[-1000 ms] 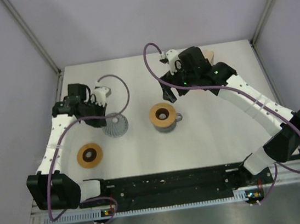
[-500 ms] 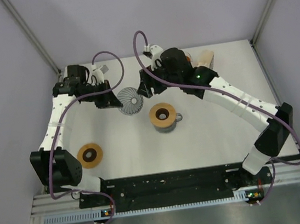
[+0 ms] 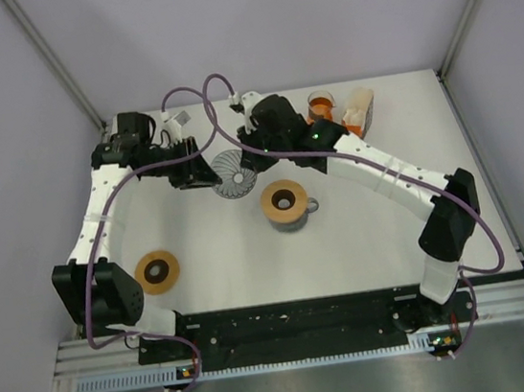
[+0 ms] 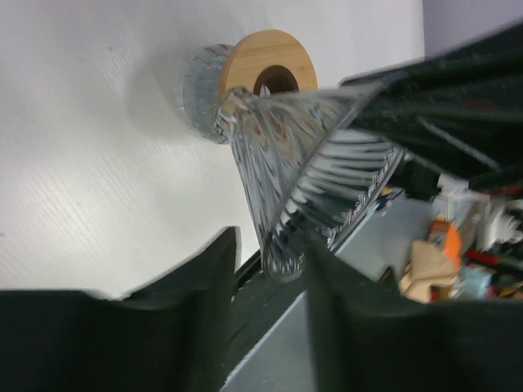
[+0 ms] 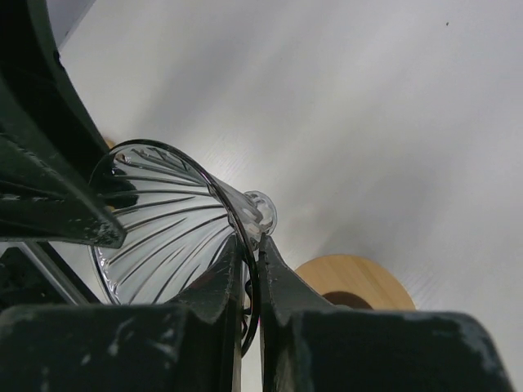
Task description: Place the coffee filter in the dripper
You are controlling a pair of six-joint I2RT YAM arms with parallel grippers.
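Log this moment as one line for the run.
right pincer: shut on clear ribbed cone rim | left pincer: parted around same rim | ring-topped vessel: standing apart, untouched

Both the left gripper (image 4: 274,255) and the right gripper (image 5: 252,245) I was running had black fingers. The glass cone (image 5: 163,220) at them was clear, its fine swirling ribs streaked white and grey. Just beyond the grippers I saw a pot (image 4: 198,82) of grey ribbed glass under a tan wooden ring (image 4: 241,69) with a dark hole. On the right gripper's far side from the left stood an orange cup (image 3: 322,106) and an orange carton (image 3: 359,109) with cream paper. The table (image 3: 365,240) was white and the cables (image 3: 191,94) purple.
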